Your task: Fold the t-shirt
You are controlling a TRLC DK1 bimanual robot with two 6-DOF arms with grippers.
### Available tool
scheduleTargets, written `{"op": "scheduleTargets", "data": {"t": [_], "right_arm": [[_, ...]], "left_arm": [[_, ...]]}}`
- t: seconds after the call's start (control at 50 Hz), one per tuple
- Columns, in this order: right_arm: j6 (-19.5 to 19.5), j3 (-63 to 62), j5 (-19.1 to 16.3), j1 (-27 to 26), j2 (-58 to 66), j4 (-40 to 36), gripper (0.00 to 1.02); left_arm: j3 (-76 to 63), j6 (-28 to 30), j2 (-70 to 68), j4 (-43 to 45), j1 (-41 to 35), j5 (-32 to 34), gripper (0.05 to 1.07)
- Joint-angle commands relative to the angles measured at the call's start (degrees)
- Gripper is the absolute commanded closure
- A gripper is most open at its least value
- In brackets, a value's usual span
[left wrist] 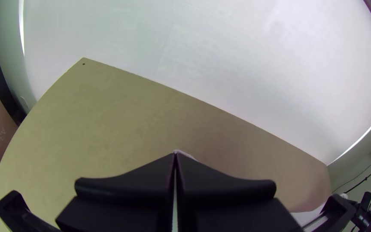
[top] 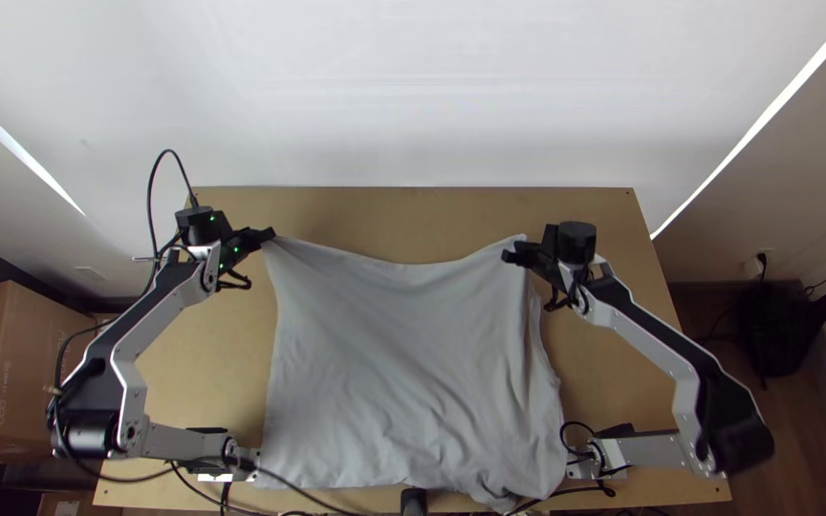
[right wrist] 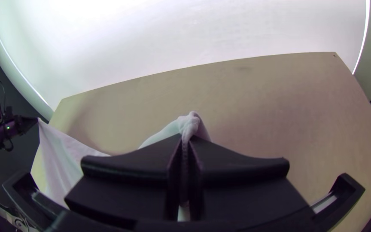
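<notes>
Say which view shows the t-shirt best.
The top view: it shows the t-shirt spread nearly whole. The right wrist view has a pinched bunch at the right gripper and part stretching to the left gripper; the left wrist view, small bits of it.

The plain pale-grey t-shirt (top: 403, 373) is stretched wide over the worktop (top: 384, 220), its far corners raised in the left hand (top: 267, 235) and right hand (top: 510, 255). The far edge sags between them; the near part lies rumpled, bunched toward the right.

White wall (top: 413, 96) behind, wooden floor (top: 810, 411).
</notes>
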Motion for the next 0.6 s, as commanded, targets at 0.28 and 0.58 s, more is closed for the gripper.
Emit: {"op": "scheduleTargets", "data": {"t": [0.28, 0.58], "right_arm": [[-3.9, 18.3, -0.3, -5.7, 19.0, 2.2, 1.00], [-4.0, 32.4, -0.2, -7.9, 30.3, 2.2, 1.00]], "left_arm": [[21.2, 0.7, 18.5, -0.7, 0.5, -1.9, 1.05], [37.5, 0.7, 31.0, -5.3, 0.9, -3.4, 1.05]]}}
